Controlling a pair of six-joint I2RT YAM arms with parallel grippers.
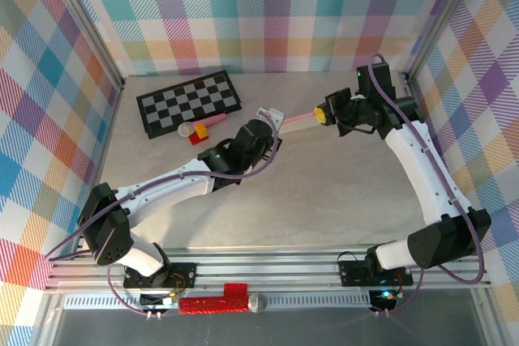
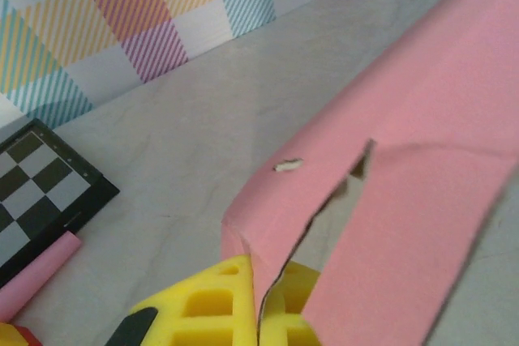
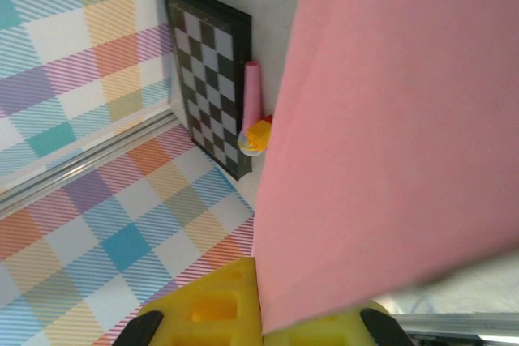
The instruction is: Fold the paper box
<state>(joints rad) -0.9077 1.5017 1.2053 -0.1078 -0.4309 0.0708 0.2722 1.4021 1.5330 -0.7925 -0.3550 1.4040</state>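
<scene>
While left end effector [image 1: 270, 114] and right end effector [image 1: 323, 113] both pinch the paper box [image 1: 297, 121], right of the checkerboard [image 1: 189, 103] | no walls up | folding mostly left imo

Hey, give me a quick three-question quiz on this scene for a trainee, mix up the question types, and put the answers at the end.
1. True or false: the paper box is gripped by the left end effector alone.
2. What lies along the edge of the checkerboard? A) a pink cylinder B) a blue cup C) a spoon
3. Fill in the gap: in the wrist views, the fingers of both end effectors are ____ in colour.

Key
1. False: the right end effector grips it too.
2. A
3. yellow
</scene>
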